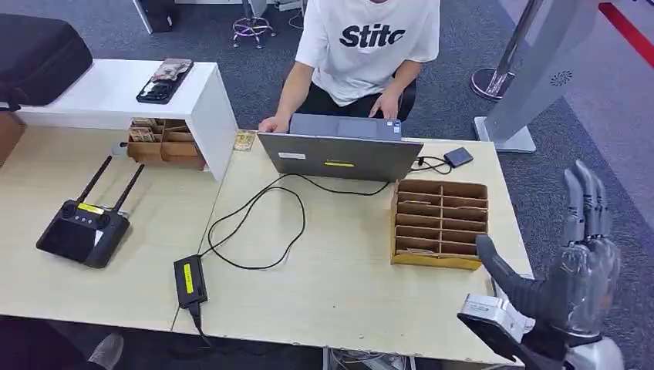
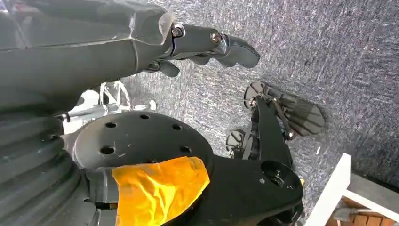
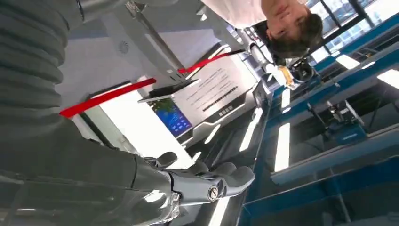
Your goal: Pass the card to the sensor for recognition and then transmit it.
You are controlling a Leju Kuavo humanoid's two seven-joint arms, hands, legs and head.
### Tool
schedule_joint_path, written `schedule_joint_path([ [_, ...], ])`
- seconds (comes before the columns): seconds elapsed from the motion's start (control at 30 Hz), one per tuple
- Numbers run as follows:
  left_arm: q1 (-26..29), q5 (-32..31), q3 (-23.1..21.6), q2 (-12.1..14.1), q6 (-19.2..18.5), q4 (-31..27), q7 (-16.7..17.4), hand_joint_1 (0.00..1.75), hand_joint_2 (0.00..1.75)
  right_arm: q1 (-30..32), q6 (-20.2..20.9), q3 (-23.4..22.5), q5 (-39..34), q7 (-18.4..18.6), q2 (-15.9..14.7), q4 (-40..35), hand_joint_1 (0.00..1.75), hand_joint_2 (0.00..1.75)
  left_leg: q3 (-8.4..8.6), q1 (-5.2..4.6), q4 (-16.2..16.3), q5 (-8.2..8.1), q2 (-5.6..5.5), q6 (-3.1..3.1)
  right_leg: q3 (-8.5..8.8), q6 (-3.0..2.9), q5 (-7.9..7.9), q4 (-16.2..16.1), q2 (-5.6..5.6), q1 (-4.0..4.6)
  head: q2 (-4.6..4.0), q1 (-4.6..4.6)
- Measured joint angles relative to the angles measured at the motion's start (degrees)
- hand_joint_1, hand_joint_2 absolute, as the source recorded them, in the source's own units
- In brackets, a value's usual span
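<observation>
Raised at the table's near right corner in the head view, the right hand (image 1: 574, 262) stands upright with its fingers straight and apart, thumb stretched toward the divided cardboard box (image 1: 440, 222); it holds nothing and touches nothing. The right wrist view shows the same hand (image 3: 202, 181) with fingers extended against a background of a screen and a red strip.

No card can be made out with certainty, so its long axis and heading cannot be told. The cardboard box stands on the wooden table (image 1: 324, 262) just right of the open laptop (image 1: 339, 153), its long side running away from the robot. A second compartment box (image 1: 163, 142) sits under the white shelf (image 1: 116, 89), with small items in it too blurred to name.

Over the carpet in the left wrist view, the left hand (image 2: 207, 44) shows fingers loosely bent, gripping nothing.

A person in a white shirt (image 1: 370, 38) sits behind the laptop. A black controller (image 1: 83, 231) lies at the left.
</observation>
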Motion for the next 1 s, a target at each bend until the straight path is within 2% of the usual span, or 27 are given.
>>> schedule_joint_path([
  [0.67, 0.0, 0.0, -0.5, 0.1, 0.0, 0.0, 0.2, 0.0, 1.75, -1.5, 0.3, 1.4, 1.1, 0.7, -2.1, 2.2, 0.0, 1.75, -0.04, 0.0, 0.0, 0.0, 0.01, 0.0, -0.02, -0.01, -0.01, 0.0, 0.0, 0.01, 0.0, -0.02],
  [0.8, 0.0, 0.0, -1.1, 0.1, -0.1, 0.0, 0.8, 0.0, 1.75, -4.2, 1.0, 2.9, 2.3, 3.2, -4.2, 4.8, 0.0, 1.75, -0.03, 0.0, 0.0, 0.0, 0.03, 0.0, -0.02, -0.01, 0.0, 0.0, 0.02, 0.0, 0.0, 0.0],
  [1.0, -0.1, -0.1, -2.8, 0.5, -1.3, 0.0, 0.7, 0.0, 1.75, -12.2, 4.3, 4.6, 2.6, 5.9, -8.0, 11.0, 0.0, 1.75, -0.02, 0.0, 0.0, 0.08, 0.03, -0.06, -0.02, 0.04, 0.09, 0.0, 0.03, 0.0, 0.0, 0.0],
])
